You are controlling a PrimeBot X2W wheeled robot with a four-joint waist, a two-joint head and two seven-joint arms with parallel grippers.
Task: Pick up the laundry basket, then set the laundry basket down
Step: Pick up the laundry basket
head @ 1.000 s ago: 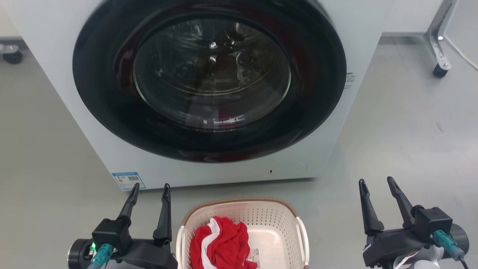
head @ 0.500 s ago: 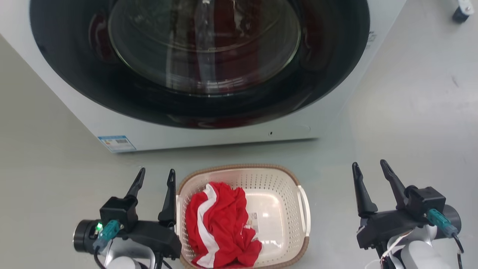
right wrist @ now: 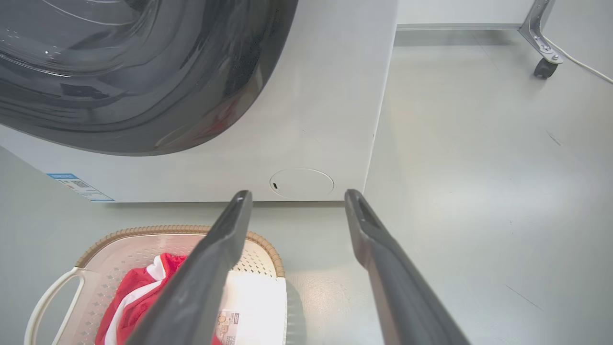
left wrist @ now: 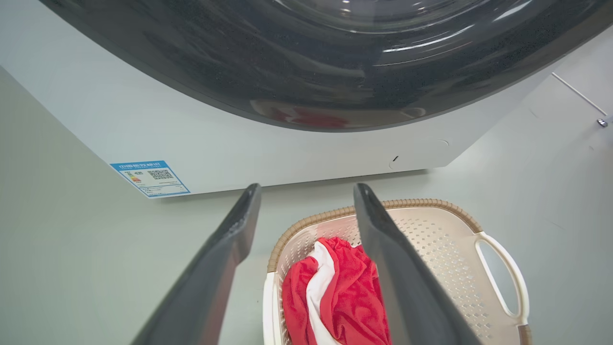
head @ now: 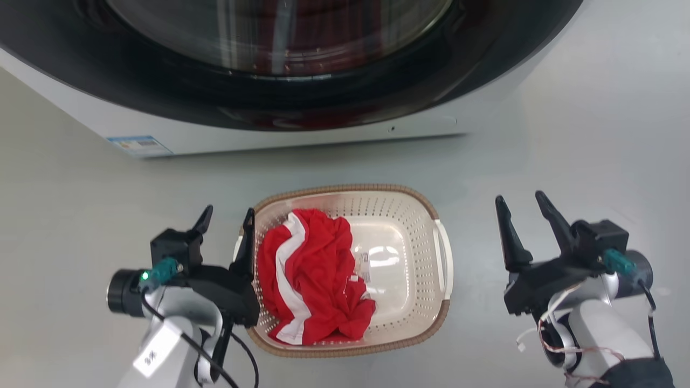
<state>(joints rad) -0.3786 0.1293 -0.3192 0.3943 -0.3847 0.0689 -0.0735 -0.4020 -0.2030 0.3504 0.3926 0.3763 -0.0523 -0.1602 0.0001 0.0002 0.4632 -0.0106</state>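
Head view. Laundry basket (head: 401, 280): sits upright on the grey floor (head: 81, 215), near the front of the washing machine (head: 302, 137) but apart from it. Holds a crumpled red-and-white cloth (head: 312, 269) in its left half; right half bare. Left pincer (head: 228, 212): hovers at the basket's left side, spread wide and grasping nothing, inner finger drawn across the left rim; cannot tell whether touching. Right pincer (head: 519, 198): released too, empty, well apart from the basket's right handle (head: 444, 258), over bare floor.

Left wrist view. Looks along two dark fingers (left wrist: 225, 258), parted. Shows floor under the left one, the basket's far rim and the cloth behind the right one. Beyond, the white handle on the far side, the brown woven rim, and a blue label (left wrist: 151, 178) low on the machine's front.

Right wrist view. Same parted stance, nothing between. Catches the basket at lower left, partly behind the left finger; bare floor under the right. Ahead, a round hatch (right wrist: 301, 183) at the machine's lower corner, and a castor (right wrist: 545, 68) far off.
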